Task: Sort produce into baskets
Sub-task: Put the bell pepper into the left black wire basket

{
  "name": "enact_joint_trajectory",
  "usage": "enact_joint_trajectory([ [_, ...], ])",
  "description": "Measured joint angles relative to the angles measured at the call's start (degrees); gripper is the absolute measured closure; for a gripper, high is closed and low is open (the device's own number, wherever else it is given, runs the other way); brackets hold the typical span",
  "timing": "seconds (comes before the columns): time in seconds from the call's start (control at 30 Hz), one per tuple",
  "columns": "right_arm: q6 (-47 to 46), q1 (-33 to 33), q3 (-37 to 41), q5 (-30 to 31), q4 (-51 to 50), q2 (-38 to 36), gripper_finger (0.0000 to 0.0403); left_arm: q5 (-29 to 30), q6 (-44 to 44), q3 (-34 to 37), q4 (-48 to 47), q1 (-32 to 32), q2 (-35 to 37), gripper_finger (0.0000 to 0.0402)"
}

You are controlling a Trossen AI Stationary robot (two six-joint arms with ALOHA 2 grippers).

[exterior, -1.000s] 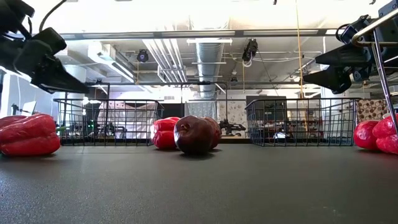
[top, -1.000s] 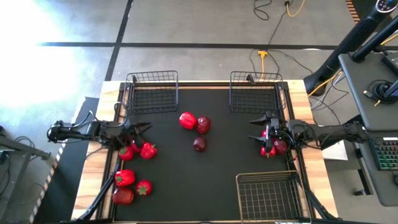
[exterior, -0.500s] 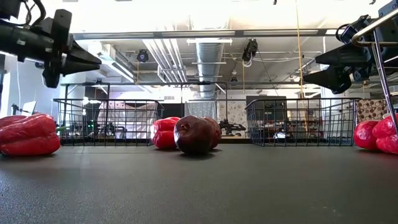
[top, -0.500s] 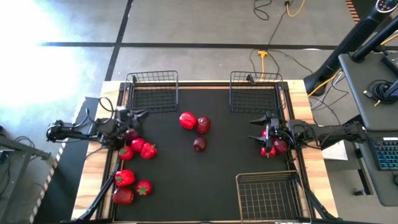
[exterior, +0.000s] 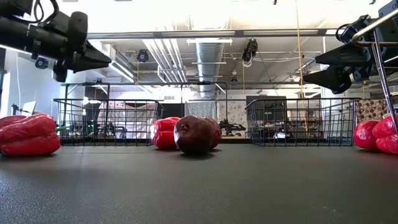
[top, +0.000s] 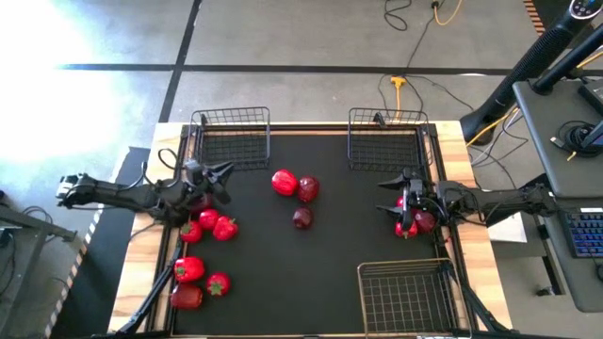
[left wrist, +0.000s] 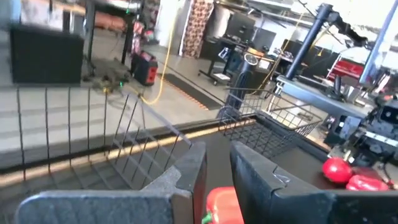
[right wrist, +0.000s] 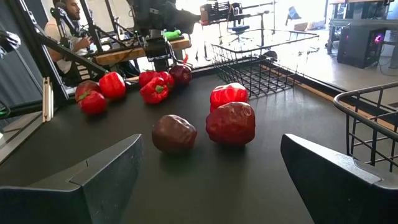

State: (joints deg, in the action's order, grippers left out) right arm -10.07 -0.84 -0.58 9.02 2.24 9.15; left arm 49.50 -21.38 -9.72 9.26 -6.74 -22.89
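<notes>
My left gripper [top: 226, 176] hovers high over the table's left side, near the far-left basket [top: 231, 139]. Its fingers [left wrist: 186, 180] are almost closed on nothing. A strip of red pepper [left wrist: 221, 202] shows through the narrow gap between them. My right gripper [top: 384, 196] is open and empty above the table's right side, beside a pile of red produce [top: 413, 218]. A red pepper [top: 284, 182] and two maroon fruits [top: 308, 188] [top: 301, 218] lie at the centre. Several more red pieces lie at the left [top: 209, 224] and near left [top: 193, 282].
A second black wire basket [top: 386, 141] stands at the far right and a third [top: 405, 297] at the near right corner. The mat [top: 311, 273] is bare between the centre fruits and the near edge. A person [right wrist: 71, 18] sits beyond the table's left side.
My left gripper has risen from just above the left pile of produce. It has tipped from slanting down to level. It has gone toward the far edge and a little toward the right, nearer the far-left basket. No produce has moved.
</notes>
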Motion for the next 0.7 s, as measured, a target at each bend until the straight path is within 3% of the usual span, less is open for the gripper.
enact_joint_trajectory([
  [0.17, 0.0, 0.0, 0.0, 0.0, 0.0, 0.0, 0.0030, 0.3, 7.5, 0.0, 11.5, 0.0, -6.7, 0.0345],
  [0.37, 0.0, 0.0, 0.0, 0.0, 0.0, 0.0, 0.0030, 0.2, 10.1, -1.9, 12.2, 0.0, -11.3, 0.0333],
  [0.7, 0.0, 0.0, 0.0, 0.0, 0.0, 0.0, 0.0030, 0.5, 10.2, -6.1, 12.2, 1.8, -18.0, 0.0230],
])
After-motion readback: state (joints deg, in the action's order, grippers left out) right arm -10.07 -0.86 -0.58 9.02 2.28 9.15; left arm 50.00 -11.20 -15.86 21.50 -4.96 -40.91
